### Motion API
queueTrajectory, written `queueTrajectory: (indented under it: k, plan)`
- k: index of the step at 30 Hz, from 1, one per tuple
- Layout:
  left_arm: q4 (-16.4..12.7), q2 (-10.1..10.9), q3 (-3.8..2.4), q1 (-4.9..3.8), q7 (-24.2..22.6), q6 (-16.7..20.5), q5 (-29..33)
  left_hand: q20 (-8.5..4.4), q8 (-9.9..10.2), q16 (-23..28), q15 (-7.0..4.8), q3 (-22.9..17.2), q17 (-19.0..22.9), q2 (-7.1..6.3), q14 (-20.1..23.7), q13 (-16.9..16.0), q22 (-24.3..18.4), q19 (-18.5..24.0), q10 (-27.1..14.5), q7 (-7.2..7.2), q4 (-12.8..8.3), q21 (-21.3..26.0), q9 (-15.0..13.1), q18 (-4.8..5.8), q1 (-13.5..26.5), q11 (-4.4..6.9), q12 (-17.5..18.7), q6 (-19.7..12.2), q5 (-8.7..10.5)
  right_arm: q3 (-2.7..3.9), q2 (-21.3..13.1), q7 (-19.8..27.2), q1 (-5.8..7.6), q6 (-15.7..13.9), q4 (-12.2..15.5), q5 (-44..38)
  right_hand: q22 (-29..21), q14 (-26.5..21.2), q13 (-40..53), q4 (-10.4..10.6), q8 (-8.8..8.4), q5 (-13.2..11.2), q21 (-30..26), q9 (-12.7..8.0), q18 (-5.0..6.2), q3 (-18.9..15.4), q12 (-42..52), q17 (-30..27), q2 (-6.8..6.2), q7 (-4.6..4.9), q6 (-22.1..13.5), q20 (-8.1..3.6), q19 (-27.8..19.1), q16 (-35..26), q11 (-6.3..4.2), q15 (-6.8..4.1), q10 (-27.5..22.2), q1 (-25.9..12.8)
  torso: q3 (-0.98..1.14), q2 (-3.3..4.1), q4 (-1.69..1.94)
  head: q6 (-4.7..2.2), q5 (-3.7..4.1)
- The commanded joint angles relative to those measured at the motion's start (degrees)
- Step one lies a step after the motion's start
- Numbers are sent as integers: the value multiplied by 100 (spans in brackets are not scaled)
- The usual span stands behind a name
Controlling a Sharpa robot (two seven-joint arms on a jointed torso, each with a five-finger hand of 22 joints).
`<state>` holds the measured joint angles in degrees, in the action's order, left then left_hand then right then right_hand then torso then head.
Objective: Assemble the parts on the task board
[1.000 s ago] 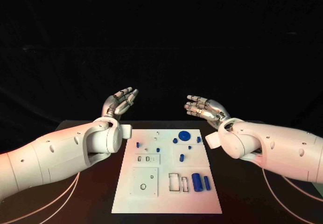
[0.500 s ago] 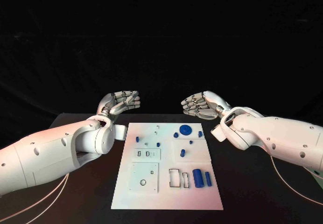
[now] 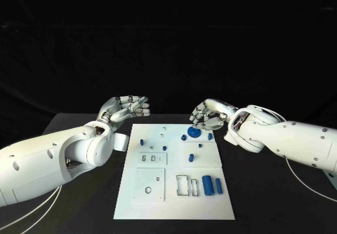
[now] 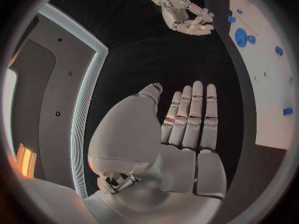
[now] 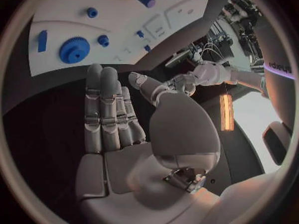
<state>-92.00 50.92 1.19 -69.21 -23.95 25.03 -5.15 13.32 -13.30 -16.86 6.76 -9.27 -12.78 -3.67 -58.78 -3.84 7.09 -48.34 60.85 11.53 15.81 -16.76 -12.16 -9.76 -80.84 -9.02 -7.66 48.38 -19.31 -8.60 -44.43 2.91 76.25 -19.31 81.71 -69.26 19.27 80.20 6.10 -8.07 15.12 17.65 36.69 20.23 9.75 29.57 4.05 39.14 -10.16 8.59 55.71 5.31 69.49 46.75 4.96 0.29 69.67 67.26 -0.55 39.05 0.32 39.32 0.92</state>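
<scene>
The white task board [image 3: 203, 209] lies in the middle of the black table. A blue gear [image 3: 194, 131] sits near its far edge, with several small blue pieces around it. A thick blue cylinder [image 3: 208, 185] and a thinner one [image 3: 218, 185] lie near the board's front right. My left hand [image 3: 126, 108] hovers off the board's far left corner, fingers curled together and holding nothing. My right hand [image 3: 208, 115] hangs just above the gear, fingers curled downward and empty. The wrist views show the left hand [image 4: 187, 134], the right hand [image 5: 112, 119], the gear [image 5: 74, 50] and the board [image 5: 118, 20].
Recessed slots and outlined cut-outs [image 3: 186, 187] mark the board's near half. Bare black table runs along both long sides of the board. My thick white forearms [image 3: 49, 161] reach in from either side.
Both hands went from fingers spread and raised to fingers curled in. The right hand came down towards the gear at the board's far edge. The camera view shifted slightly.
</scene>
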Motion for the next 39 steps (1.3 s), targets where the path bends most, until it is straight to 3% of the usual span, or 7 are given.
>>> queueTrajectory:
  k: [1,2,3,6,12,20,39]
  plan:
    - [-115,54,-16,-29,10,-240,11,0,-3,2,13,19,-22,-70,-9,5,-20,-52,-3,11,35,15,5,-70,42,-22,70,32,-50,3,40,-583,31,409,61,-1177,529,298,102,128,-43,-21,635,197,35,83,-25,1414,-146,-23,18,-35,87,1530,-49,-40,80,-3,1,141,-17,-15,-9]
    - [-145,72,-20,-38,6,-251,18,1,1,9,14,30,-31,-80,-11,5,-25,-65,-3,13,39,18,6,-70,57,-24,89,33,-83,3,52,-637,40,429,71,-1320,1196,400,139,171,-48,-29,1181,262,-50,109,-21,1879,-174,-33,11,-33,245,1979,-54,-39,92,-8,0,155,-13,-15,-1]
    - [-171,85,-23,-47,7,-265,23,1,4,15,15,35,-37,-85,-11,5,-27,-74,-3,14,41,19,7,-70,65,-25,102,33,-99,3,66,-687,47,449,77,-1463,1414,425,153,198,-47,-27,1357,288,-71,121,-18,2031,-173,-32,13,-37,288,2121,-45,-36,95,-16,-1,174,-5,-22,12]
    - [-227,108,-29,-74,30,-300,35,2,12,38,20,47,-45,-89,9,6,-32,-99,-13,19,45,18,10,-69,84,-33,134,30,-110,3,119,-803,59,488,73,-1790,2711,624,204,270,-80,-15,2389,423,-241,160,-32,2920,-277,-11,-27,-6,607,2906,-19,-24,-38,-8,-11,207,10,-14,32]
    - [-282,98,-32,-97,61,-328,74,26,35,154,62,78,-58,-76,148,0,-79,-53,-5,32,41,87,19,-53,119,-54,215,22,-94,2,246,-942,67,521,40,-2150,3482,675,243,343,-125,-15,2983,530,-337,150,-27,3356,-342,17,-64,57,747,3278,22,6,-229,16,-15,272,40,-27,61]
    - [-334,101,-33,-103,66,-335,133,32,39,175,68,81,-61,-69,173,-1,-90,-40,-1,33,40,103,20,-52,122,-58,229,22,-95,0,402,-1037,61,626,-48,-2367,3783,687,276,385,-180,-34,3222,589,-366,89,-25,3518,-376,49,-113,102,768,3431,60,41,-407,49,-30,323,68,-20,63]
    - [-431,151,-34,-115,118,-276,256,46,73,216,83,104,-80,-45,204,1,-114,-22,-23,57,51,136,34,-52,161,-78,288,-22,-94,-12,706,-1144,-14,863,-314,-2525,3833,664,308,421,-233,-41,3261,625,-356,24,7,3516,-344,47,-154,133,680,3459,73,59,-557,101,-20,423,96,-22,33]
